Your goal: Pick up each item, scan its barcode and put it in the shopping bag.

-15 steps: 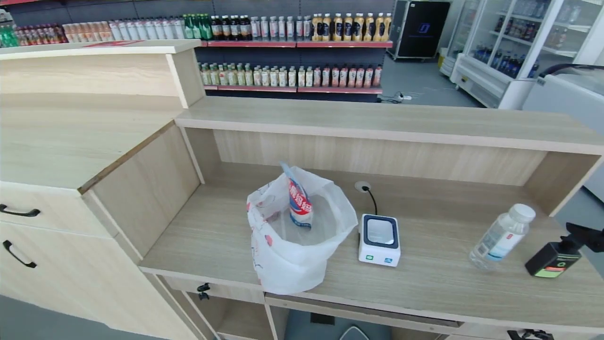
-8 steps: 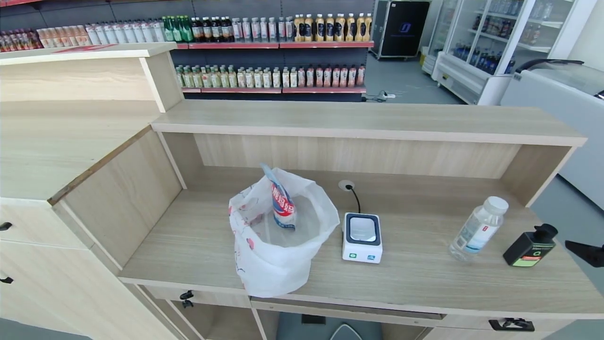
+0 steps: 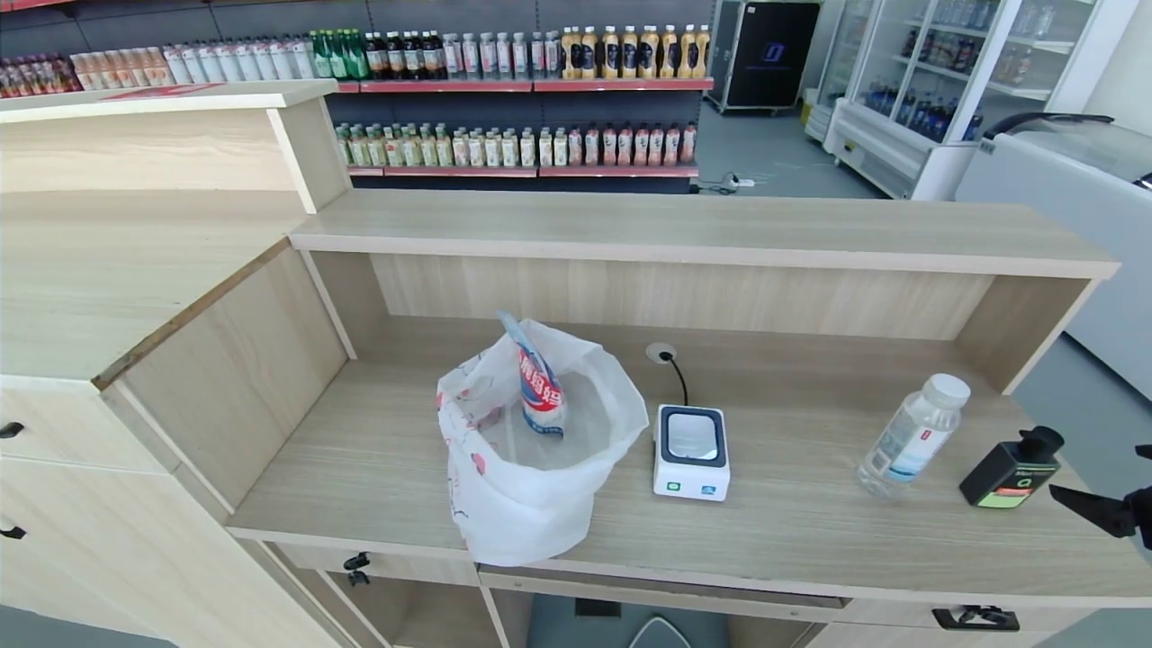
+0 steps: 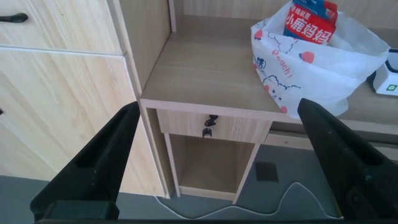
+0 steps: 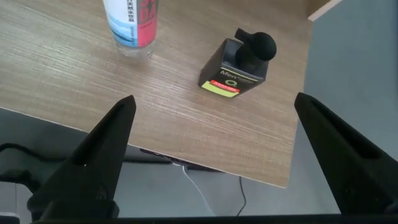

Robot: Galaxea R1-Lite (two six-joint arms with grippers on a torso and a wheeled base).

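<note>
Two items stand unbagged on the counter (image 3: 810, 540): a black pump bottle (image 5: 235, 67) and a clear water bottle (image 5: 132, 22). One snack packet (image 3: 540, 389) already sits in the shopping bag (image 3: 531, 486).

1. Right gripper (image 5: 214, 102): fingers spread wide, holding nothing. It hangs outside the counter's edge, above worktop level. The pump bottle is straight ahead of it and near, not touching. The water bottle is farther ahead and off to one side. The scanner (image 3: 691, 450) lies beyond both bottles, and the bag is just beyond the scanner.

2. Left gripper (image 4: 219, 104): fingers likewise spread, empty. It hangs low, off the counter's other front corner. The bag is ahead of it and above. Both bottles are well apart from it, past the bag and scanner.

3. Arm selection: the right arm is clearly the nearer, and the pump bottle is its probable first target.

4. Orientation: the pump bottle stands upright, long axis vertical, pump head on top. Its labelled broad face is turned toward the right gripper, slightly skewed. The water bottle is also upright, cap uppermost.

5. Approach: a level advance with the fingers closing across the body below the pump head looks suitable. A small wrist turn will probably be needed to match the skew. No barcode position can be made out.
</note>
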